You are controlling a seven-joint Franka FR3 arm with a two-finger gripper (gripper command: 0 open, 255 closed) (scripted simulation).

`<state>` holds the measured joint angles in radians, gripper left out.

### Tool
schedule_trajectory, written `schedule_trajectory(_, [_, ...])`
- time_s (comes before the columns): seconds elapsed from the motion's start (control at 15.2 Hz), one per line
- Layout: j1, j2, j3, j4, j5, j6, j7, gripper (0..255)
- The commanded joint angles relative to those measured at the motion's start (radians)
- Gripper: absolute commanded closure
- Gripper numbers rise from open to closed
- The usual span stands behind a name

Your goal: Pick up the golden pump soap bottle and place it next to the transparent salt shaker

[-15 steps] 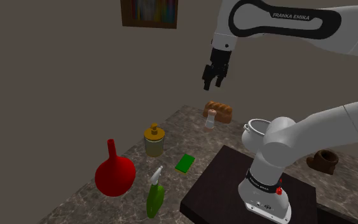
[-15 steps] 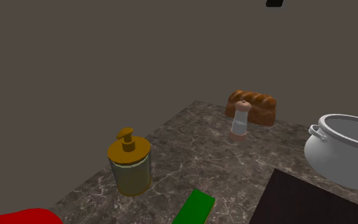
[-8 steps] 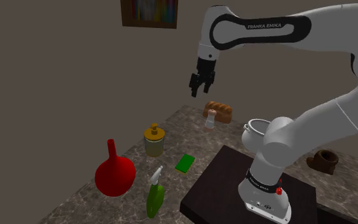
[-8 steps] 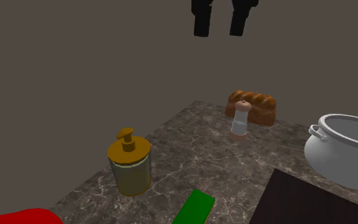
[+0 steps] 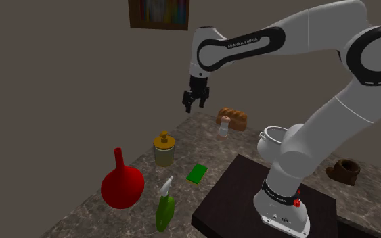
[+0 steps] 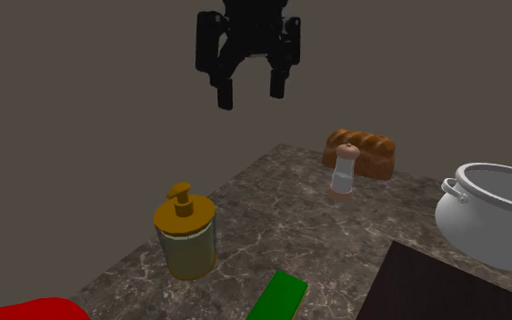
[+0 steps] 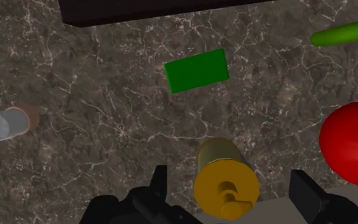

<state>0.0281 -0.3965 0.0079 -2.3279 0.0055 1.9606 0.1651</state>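
The golden pump soap bottle [image 5: 164, 149] stands upright on the marble counter [image 5: 202, 145], near its wall-side edge. The transparent salt shaker [image 5: 224, 126] with a brownish cap stands further back, just in front of a bread loaf [image 5: 234, 117]. My gripper [image 5: 193, 107] hangs open in the air, well above the counter and between the two. The second exterior view has the gripper [image 6: 250, 95] high above the bottle [image 6: 186, 233] and to the side of the shaker [image 6: 342, 175]. Looking down from the wrist, the bottle [image 7: 225, 181] lies far below between the spread fingers [image 7: 159, 181], untouched.
A flat green block [image 5: 197, 173], a red round-bellied flask [image 5: 122, 184] and a green spray bottle [image 5: 165, 206] sit in front of the soap bottle. A grey pot [image 5: 275, 138] stands by the dark stand [image 5: 243, 196]. A wall rises along the counter's far side.
The gripper has swung toward the shoulder view's left and come lower, from above the bread to above the gap between shaker and soap bottle. The objects have not moved.
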Motion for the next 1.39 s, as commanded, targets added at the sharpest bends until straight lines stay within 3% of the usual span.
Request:
schedule_trajectory(0.0, [0.003,0.075,0.009,0.014,-0.003,0.058,0.012,0])
schedule_trajectory(0.53, [0.009,0.382,0.032,0.157,-0.034,0.204,0.060,0])
schedule_trajectory(1.06, [0.027,0.698,0.036,0.383,-0.078,0.274,0.109,0])
schedule_trajectory(1.32, [0.029,0.751,0.033,0.398,-0.084,0.310,0.114,0])
